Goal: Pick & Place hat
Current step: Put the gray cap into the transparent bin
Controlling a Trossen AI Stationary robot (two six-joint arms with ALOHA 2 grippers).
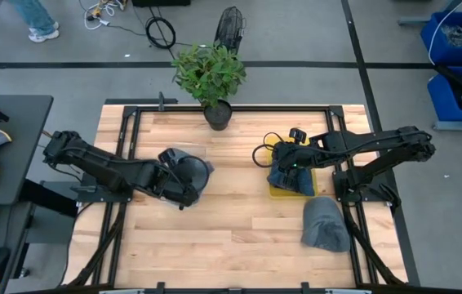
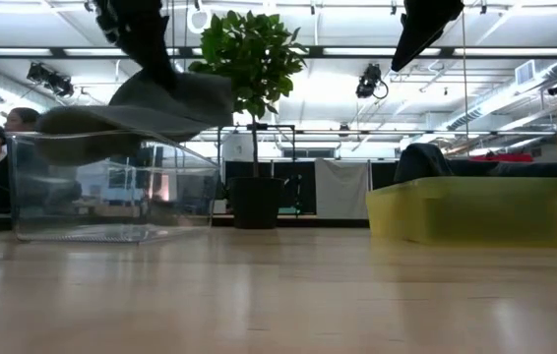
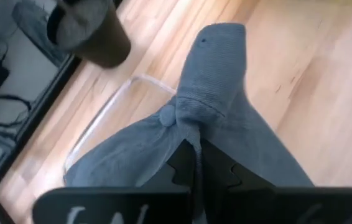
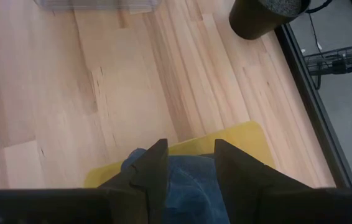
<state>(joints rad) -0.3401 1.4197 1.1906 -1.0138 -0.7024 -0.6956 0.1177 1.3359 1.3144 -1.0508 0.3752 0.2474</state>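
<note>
The left end effector [image 1: 184, 173] is clamped tight on a grey hat [image 1: 192, 170], its dark fingers [image 3: 185, 163] pinched together over a fold of the soft knit cloth. The hat hangs limp from that pinch, its rounded crown and small top button showing in the left wrist view. It is held over a clear box [image 2: 111, 187] of thin transparent plastic, which stands on the left part of the bench [image 1: 231, 229]; in the low view the hat's drooping brim sits at about the height of the box's rim.

The bench is pale wooden planking with a smooth grain, framed in black metal.

The right end effector [image 1: 286, 163] hovers above a yellow tray [image 2: 480, 208], its two dark fingers [image 4: 152, 169] a little apart and empty. The tray is a shallow, round-cornered plastic tub holding crumpled blue denim cloth [image 1: 290, 178].

A second grey hat [image 1: 326, 222], lumpy and folded, lies on the bench just in front of the tray. A leafy plant [image 1: 210, 72] in a dark round pot [image 1: 217, 113] stands at the bench's far edge.
</note>
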